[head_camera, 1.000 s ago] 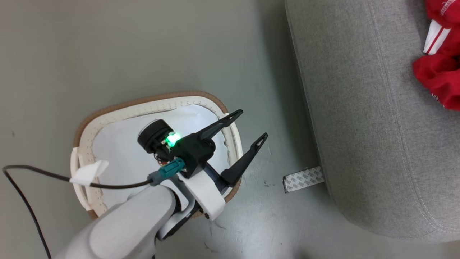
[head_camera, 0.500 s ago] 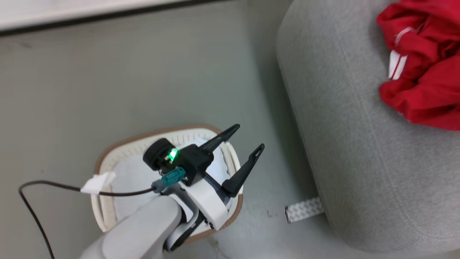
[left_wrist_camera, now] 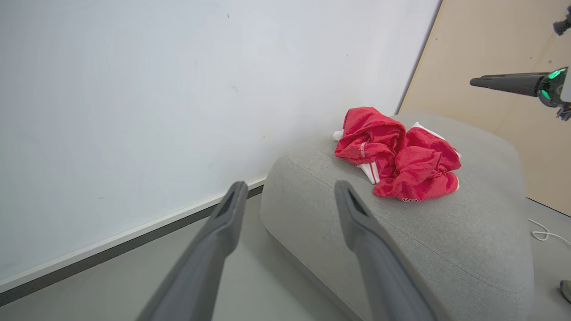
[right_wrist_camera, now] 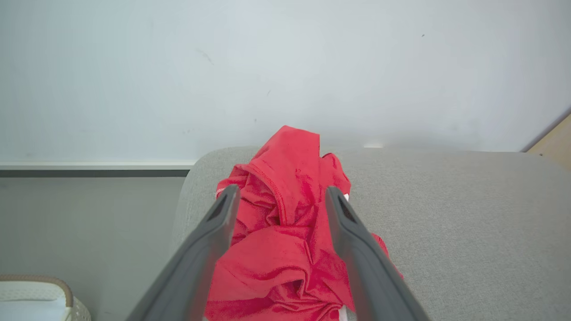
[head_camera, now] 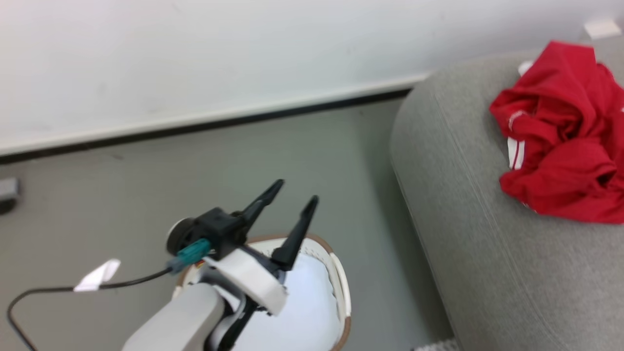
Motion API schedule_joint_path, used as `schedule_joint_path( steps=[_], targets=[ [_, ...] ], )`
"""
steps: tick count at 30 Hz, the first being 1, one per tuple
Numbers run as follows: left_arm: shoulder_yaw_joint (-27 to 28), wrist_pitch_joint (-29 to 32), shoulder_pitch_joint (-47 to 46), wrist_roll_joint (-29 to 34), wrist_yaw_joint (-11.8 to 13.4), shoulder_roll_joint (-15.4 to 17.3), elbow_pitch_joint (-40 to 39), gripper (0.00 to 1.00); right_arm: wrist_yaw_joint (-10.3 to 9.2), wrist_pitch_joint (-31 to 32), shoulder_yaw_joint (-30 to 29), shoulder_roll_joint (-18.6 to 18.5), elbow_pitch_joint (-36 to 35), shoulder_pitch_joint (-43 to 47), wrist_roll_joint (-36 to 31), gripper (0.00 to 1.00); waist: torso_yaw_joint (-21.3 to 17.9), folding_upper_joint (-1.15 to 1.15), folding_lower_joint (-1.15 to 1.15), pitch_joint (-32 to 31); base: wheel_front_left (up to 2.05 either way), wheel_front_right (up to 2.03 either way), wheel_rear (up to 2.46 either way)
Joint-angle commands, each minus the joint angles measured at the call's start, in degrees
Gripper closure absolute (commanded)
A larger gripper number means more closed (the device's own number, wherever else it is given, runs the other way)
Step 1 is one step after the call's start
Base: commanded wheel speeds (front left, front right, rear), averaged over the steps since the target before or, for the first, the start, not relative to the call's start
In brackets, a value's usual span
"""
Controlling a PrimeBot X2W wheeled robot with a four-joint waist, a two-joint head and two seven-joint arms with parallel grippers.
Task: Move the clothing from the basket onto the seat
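The clothing (head_camera: pixel 560 141) is a crumpled red heap with white stripes, lying on top of the grey seat (head_camera: pixel 487 253) at the right. The cream basket (head_camera: pixel 341 287) stands on the floor left of the seat, its pale inside showing. My left gripper (head_camera: pixel 296 191) hangs open above the basket's far rim, nothing between its fingers. In the left wrist view the left gripper (left_wrist_camera: pixel 290 187) points toward the seat (left_wrist_camera: pixel 446 236) and the clothing (left_wrist_camera: pixel 397 156). My right gripper (right_wrist_camera: pixel 282 191) is open and raised well clear of the clothing (right_wrist_camera: pixel 285 240), pointing toward the heap.
A white wall with a dark baseboard (head_camera: pixel 219 122) runs behind the grey floor. A black cable with a white tag (head_camera: pixel 97 275) trails from my left arm. The basket's corner (right_wrist_camera: pixel 40 285) shows on the floor left of the seat (right_wrist_camera: pixel 468 223).
The head camera has tilted up, bringing the wall into view and pushing the basket low. My left gripper has swung from over the basket's right rim toward its far rim, still open.
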Motion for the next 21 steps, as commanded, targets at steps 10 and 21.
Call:
schedule_joint_path(
  steps=[10,21],
  targets=[
    [10.9,-0.3,9.3,-1.9,3.1,2.2,-2.2,0.00,-0.13,-11.4,-7.0,4.9,-8.5,10.9,-1.3,0.00,7.3,0.00,0.01,-8.5,0.00,0.00,0.00],
    [25.6,-0.3,20.9,-3.9,-0.1,-0.9,-3.0,0.00,-0.13,-19.8,-18.8,17.0,-15.5,28.6,-12.3,0.00,10.9,0.00,0.01,-10.6,0.00,0.00,0.00]
  ],
)
